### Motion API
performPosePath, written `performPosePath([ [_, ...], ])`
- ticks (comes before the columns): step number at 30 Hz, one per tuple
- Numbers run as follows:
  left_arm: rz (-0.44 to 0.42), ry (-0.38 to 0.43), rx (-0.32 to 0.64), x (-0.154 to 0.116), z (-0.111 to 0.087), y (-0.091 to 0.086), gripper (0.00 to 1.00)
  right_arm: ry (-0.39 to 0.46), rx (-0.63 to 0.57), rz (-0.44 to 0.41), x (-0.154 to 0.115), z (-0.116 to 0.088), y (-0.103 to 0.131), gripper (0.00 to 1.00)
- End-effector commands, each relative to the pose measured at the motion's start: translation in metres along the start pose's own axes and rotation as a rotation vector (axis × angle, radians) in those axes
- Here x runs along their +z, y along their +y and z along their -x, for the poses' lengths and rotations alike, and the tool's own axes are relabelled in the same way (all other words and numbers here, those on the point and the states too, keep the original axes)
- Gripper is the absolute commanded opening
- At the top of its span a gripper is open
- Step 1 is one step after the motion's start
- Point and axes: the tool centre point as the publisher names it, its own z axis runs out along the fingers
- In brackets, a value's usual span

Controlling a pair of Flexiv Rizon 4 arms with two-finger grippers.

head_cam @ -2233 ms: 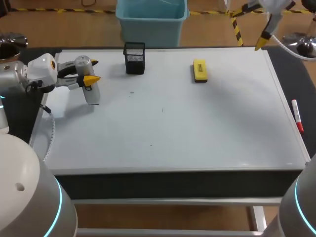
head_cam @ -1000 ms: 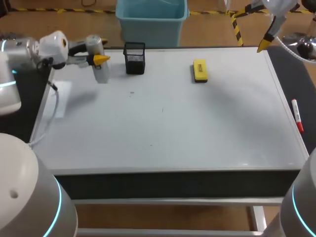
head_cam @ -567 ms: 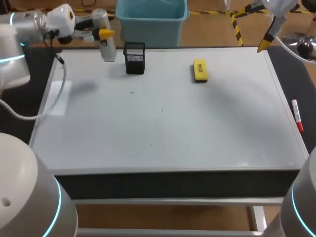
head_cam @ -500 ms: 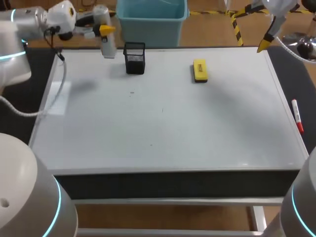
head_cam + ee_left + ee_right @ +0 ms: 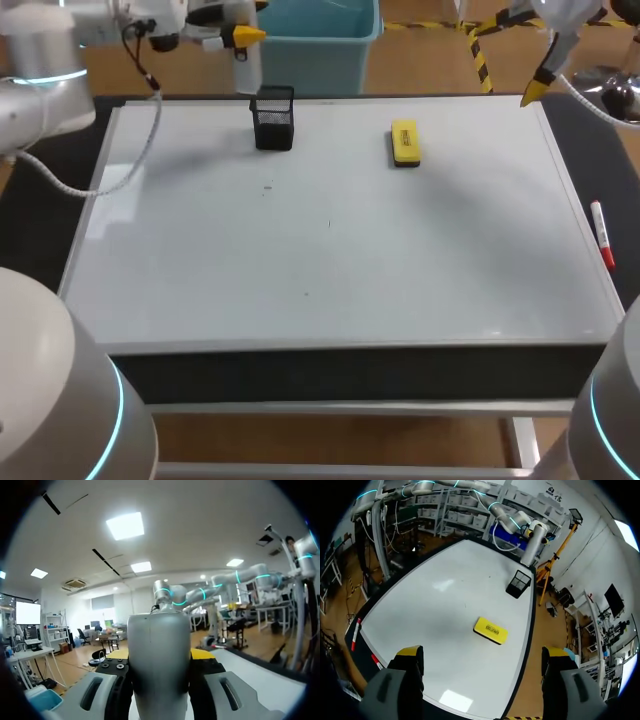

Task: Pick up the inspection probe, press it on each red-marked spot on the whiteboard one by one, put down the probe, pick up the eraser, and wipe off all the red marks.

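Note:
The grey inspection probe [image 5: 245,68] hangs upright in the air above and just left of the black mesh holder [image 5: 273,118], over the whiteboard's [image 5: 330,260] far part. My left gripper [image 5: 240,30] is shut on it. In the left wrist view the probe [image 5: 159,670] fills the gap between the fingers of the left gripper [image 5: 159,655]. The yellow eraser [image 5: 405,143] lies flat at the far middle of the board. My right gripper [image 5: 515,57] hovers open above the far right corner; its own view shows the right gripper [image 5: 482,652] high over the eraser [image 5: 490,630] and the holder, with the probe [image 5: 529,550] held up about as high as itself.
A red marker [image 5: 602,233] lies on the dark strip beside the whiteboard's right edge, also seen as the red marker [image 5: 355,634]. A few tiny dark specks [image 5: 267,186] dot the board's left half. My left arm's cable [image 5: 140,140] droops over the far left corner.
My left arm has carried the probe up and to the right, from the board's far left corner to above and just left of the mesh holder. The right arm has stayed in place.

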Motion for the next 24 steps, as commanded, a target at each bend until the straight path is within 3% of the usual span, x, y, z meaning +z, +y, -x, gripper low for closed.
performPosePath([
  [1,-0.011,-0.012,-0.002,0.012,0.004,0.007,0.00,0.005,-0.001,-0.003,-0.001,0.000,0.000,1.00],
  [24,-0.055,-0.019,-0.037,0.023,0.019,0.040,0.00,0.005,-0.001,-0.003,-0.001,0.000,0.000,1.00],
])
